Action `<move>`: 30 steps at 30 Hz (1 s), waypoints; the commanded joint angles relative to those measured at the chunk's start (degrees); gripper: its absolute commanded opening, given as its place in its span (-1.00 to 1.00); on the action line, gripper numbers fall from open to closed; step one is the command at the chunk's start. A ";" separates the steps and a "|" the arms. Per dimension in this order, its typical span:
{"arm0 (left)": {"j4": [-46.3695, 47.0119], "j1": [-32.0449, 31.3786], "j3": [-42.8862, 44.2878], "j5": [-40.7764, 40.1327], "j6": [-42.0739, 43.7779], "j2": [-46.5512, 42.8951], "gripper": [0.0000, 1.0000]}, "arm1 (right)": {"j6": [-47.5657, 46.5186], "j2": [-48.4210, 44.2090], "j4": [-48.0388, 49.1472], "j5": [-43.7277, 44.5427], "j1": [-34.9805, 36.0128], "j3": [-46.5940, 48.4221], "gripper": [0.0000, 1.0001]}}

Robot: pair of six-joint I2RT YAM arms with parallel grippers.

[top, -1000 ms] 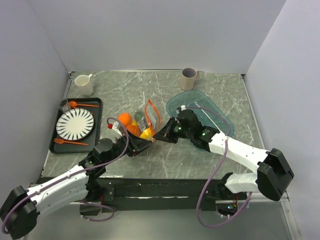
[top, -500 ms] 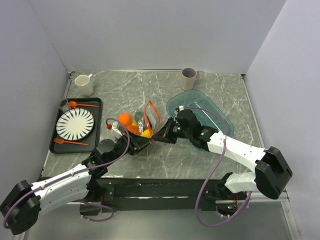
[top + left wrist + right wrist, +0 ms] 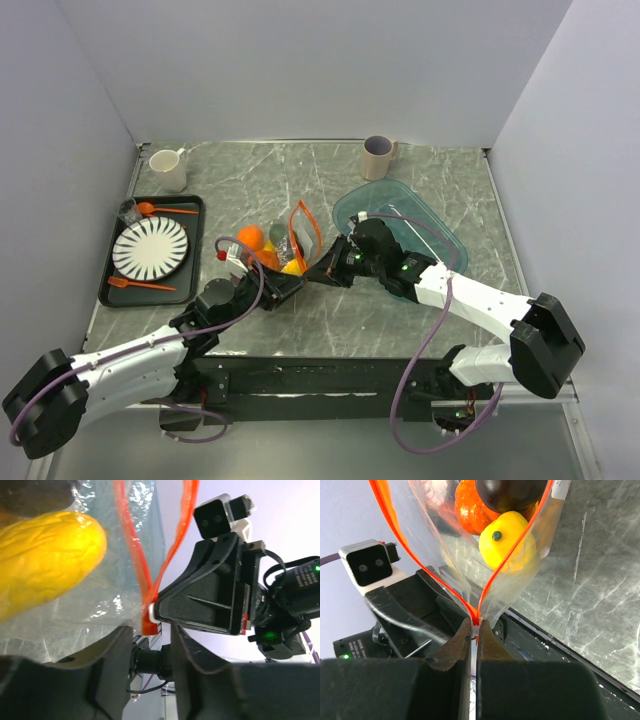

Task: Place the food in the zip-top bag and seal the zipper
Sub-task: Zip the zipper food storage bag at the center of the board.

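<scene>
- Centrally on the grey-green marbled surface point(image 3: 440, 160) sits the clear crinkly zip-top bag point(image 3: 283, 240), its mouth gaping. The tips of both arms meet at its near corner.
- Just right of the bag lies a translucent teal bowl point(image 3: 400, 205), partly covered by the right arm.
- At the left edge, well apart from the bag, a black tray point(image 3: 192, 285) carries a black-and-white striped plate point(image 3: 150, 248), an orange spoon point(image 3: 165, 210), an orange fork point(image 3: 135, 284) and a small clear cup point(image 3: 128, 210).
- A white mug point(image 3: 168, 170) stands in the far left corner and a grey-beige cup point(image 3: 378, 157) at the far edge behind the bowl.
- The bag's orange-red zipper strip point(image 3: 149, 625) runs as two separate lines that join in a V at the near corner. The right tool point(image 3: 474, 630) is clenched on that joined end.
- The left tool point(image 3: 151, 635) faces it from the other side, jaws parted, with the same strip end between them. Neither finger visibly presses on it.
- Through the plastic, a yellow lemon-shaped toy point(image 3: 507, 537) lies nearest the pinched corner, with a ribbed orange fruit point(image 3: 470, 507) and a dark plum point(image 3: 510, 492) behind it.
- From above, the two tools cover the bag's near corner.
- In the wrist views the rest of the bag's contents is cut off.
- A small white piece shows at the pinch, but I cannot tell whether it is the slider.
</scene>
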 commanded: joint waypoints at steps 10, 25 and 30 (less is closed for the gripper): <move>3.94 -1.51 0.67 -3.07 -0.28 1.07 -0.54 | -1.43 -0.92 -0.25 0.24 -0.31 2.80 -1.00; -2.12 -1.43 3.13 -5.00 0.95 -0.07 -0.99 | -5.82 -0.22 -6.93 4.63 2.24 6.32 -1.00; -3.89 -1.51 3.39 -6.58 1.74 -1.74 -0.99 | -6.88 0.14 -8.68 5.68 2.95 6.85 -1.00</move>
